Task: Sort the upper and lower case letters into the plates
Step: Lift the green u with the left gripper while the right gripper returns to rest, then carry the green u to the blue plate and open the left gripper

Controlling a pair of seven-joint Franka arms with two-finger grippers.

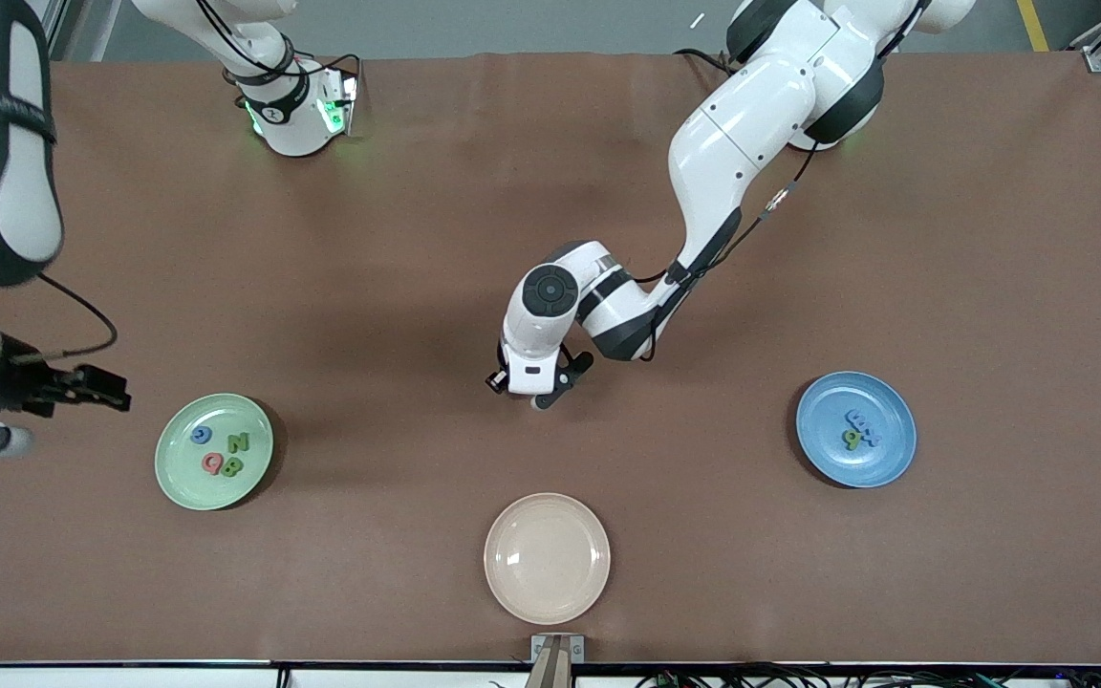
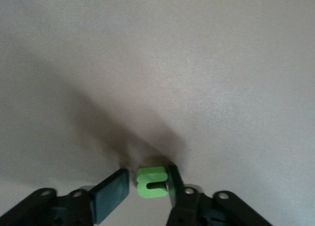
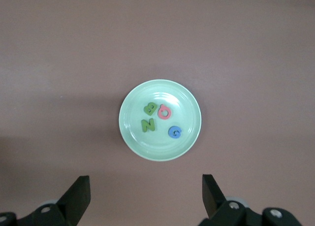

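From the high front camera, the brown table (image 1: 398, 239) carries 3 round plates. The pale green shallow plate (image 1: 173, 478) sits toward the right arm's end and holds 4 small foam letters: a blue letter (image 1: 201, 436), a green N (image 1: 238, 442), a pink letter (image 1: 213, 464) and a green B (image 1: 232, 466). The medium blue shallow plate (image 1: 880, 459) sits toward the left arm's end, with 2 blue letters (image 1: 864, 419) and a green letter (image 1: 853, 440) in it; I cannot read their shapes. A cream-beige round plate (image 1: 547, 558) lies between them, nearer the camera. The left gripper (image 1: 539, 397) is down at the tabletop in the middle, farther from the camera than the cream plate. The right gripper (image 1: 82, 387) hangs beside the pale green plate, at the table's edge.

The left wrist camera shows a small bright green foam letter (image 2: 150, 181) on the table between the left gripper's 2 dark fingers (image 2: 110, 194). One finger touches the letter's side; the other stands just off it, leaving a thin gap, so the jaws are nearly together but not clamped on both sides.

The right wrist camera looks down on the pale green plate and its 4 letters, with the right gripper's fingers (image 3: 78, 196) spread wide apart and holding nothing.
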